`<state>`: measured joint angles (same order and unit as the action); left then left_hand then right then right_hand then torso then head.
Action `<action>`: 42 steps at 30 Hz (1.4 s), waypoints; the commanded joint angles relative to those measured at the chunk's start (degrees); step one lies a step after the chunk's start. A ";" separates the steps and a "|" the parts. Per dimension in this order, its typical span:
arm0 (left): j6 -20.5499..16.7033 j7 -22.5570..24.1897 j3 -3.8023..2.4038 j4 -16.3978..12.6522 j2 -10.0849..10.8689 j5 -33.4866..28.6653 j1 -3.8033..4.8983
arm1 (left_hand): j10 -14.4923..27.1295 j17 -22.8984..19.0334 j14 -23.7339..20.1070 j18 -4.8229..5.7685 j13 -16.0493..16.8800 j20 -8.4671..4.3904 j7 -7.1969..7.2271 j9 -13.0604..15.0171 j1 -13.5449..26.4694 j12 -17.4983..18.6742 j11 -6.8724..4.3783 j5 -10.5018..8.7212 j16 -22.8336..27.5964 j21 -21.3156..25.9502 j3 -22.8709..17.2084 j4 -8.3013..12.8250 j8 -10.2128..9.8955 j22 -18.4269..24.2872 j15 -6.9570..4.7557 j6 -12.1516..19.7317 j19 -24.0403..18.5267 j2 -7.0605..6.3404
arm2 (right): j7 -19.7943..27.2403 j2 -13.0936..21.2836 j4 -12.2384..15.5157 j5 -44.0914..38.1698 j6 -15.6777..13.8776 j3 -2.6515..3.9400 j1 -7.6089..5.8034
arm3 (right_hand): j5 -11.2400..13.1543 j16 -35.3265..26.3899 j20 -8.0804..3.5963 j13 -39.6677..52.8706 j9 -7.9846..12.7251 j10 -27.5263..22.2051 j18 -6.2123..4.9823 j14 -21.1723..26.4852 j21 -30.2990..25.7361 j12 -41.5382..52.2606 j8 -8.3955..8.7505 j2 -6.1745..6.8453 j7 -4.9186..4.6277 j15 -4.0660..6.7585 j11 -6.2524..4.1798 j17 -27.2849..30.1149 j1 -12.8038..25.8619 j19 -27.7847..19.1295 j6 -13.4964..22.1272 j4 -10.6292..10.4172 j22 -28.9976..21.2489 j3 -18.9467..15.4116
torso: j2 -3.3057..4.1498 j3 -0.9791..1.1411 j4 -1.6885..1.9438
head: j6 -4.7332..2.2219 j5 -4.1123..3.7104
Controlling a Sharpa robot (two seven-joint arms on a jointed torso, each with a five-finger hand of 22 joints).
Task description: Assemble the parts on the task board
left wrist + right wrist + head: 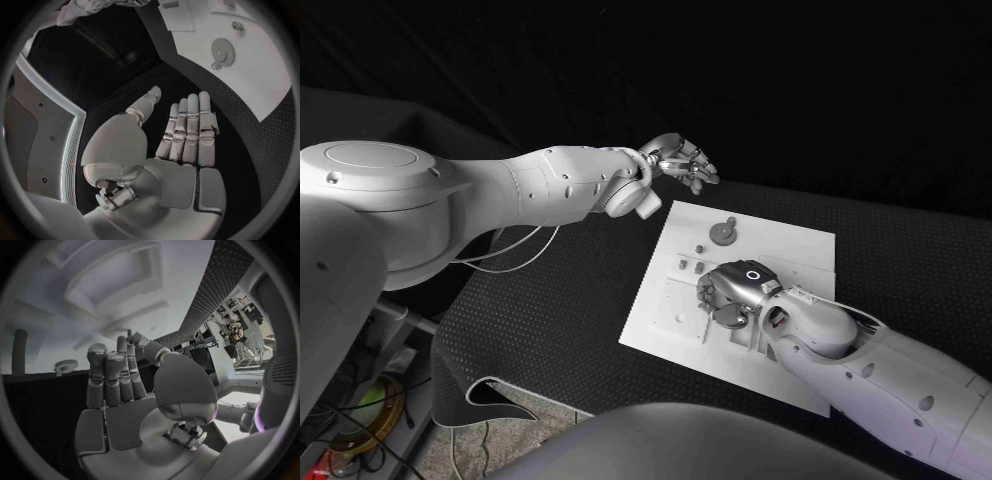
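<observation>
task board [776, 255] lying flat, centre-right of head view, on black table [545, 310]. gear-shaped part [723, 232] flat on board's upper area, with a small round piece [728, 221] just above it; same gear [222, 49] visible in left wrist view, untouched. a few small parts [692, 266] standing left of board's middle. right hand [733, 293] low over board centre, fingers turned down toward the board; cannot tell whether a part is held or merely touched, contact hidden under the hand. right wrist view: fingers [112, 377] upright, close side by side, nothing seen between them there. probably placed so for seating or picking a part. left hand [681, 160] raised off the board's upper-left corner, above centre of frame; palm open, fingers [187, 127] straight and holding nothing. likely parked clear to leave the board free for the right arm.
</observation>
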<state>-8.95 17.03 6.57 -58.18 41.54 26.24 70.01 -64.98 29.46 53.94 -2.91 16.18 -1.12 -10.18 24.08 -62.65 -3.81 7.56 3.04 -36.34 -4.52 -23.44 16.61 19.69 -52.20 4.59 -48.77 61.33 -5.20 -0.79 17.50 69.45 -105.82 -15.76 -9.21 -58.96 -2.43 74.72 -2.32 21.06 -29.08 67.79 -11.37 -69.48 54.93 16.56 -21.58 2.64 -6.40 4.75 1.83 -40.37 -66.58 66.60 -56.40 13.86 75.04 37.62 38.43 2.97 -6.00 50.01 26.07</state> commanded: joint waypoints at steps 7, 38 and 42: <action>0.67 0.31 -0.05 -0.06 -0.09 0.09 0.11 | 0.31 0.11 0.39 -0.96 -0.11 0.00 -0.13 -0.07 -0.70 -0.16 0.13 -0.21 0.32 0.38 0.24 0.01 0.25 0.12 -0.09 0.45 0.39 0.05 | 0.31 -0.07 -0.08 -0.17 1.51 -0.03 0.06 | -0.35 -0.28 -0.28 0.05 -0.11 7.42 -3.62 0.00 0.20 0.14 -0.12 -0.56 -0.35 0.49 -0.83 -0.07 0.27 -0.01 -0.13 0.17 0.84 0.32 | -0.01 0.02 -0.05 | -0.01 -0.01; 0.68 0.18 -0.04 -0.10 -0.21 0.09 0.42 | 0.30 0.28 0.44 -0.96 -0.19 0.00 -0.13 -0.09 -0.71 -0.18 0.13 -0.21 0.49 0.41 0.26 0.01 0.27 0.21 -0.08 0.47 0.41 0.06 | -0.25 -2.55 -1.78 -1.13 1.82 -0.05 0.00 | -0.35 -0.42 -0.25 0.19 -0.16 7.24 -3.63 0.11 0.11 -0.09 0.03 -0.66 -0.43 0.42 -0.75 -0.13 0.51 -0.13 0.05 0.31 0.80 0.43 | 0.01 -0.02 0.02 | -0.01 -0.15; 0.67 0.18 -0.04 -0.12 -0.25 0.09 0.43 | 0.29 0.29 0.45 -0.96 -0.20 0.00 -0.13 -0.09 -0.71 -0.18 0.13 -0.21 0.51 0.41 0.27 0.01 0.28 0.22 -0.08 0.47 0.41 0.06 | -0.26 -2.73 -1.81 -1.13 3.58 -0.05 0.00 | -0.35 -0.49 -0.24 0.22 -0.17 7.14 -3.63 0.18 0.06 -0.19 0.10 -0.64 -0.47 0.38 -0.70 -0.14 0.60 -0.19 0.14 0.36 0.79 0.45 | -0.02 0.02 0.02 | -0.01 -0.25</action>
<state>-8.92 16.92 6.57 -58.20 41.41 26.26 70.34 -64.98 29.68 53.94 -2.92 16.03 -1.12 -10.41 24.04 -62.65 -3.81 7.57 3.04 -36.11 -4.30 -23.44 16.61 19.69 -52.05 4.59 -48.59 61.33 -5.20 -1.25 14.94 67.54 -106.39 -14.51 -9.24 -59.00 -2.62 74.50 -2.22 21.23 -29.20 67.79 -11.37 -69.48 54.93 16.55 -21.40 2.62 -6.52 4.75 1.83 -40.46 -66.15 66.64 -56.28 14.11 75.03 37.70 38.44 2.95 -5.97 50.01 25.89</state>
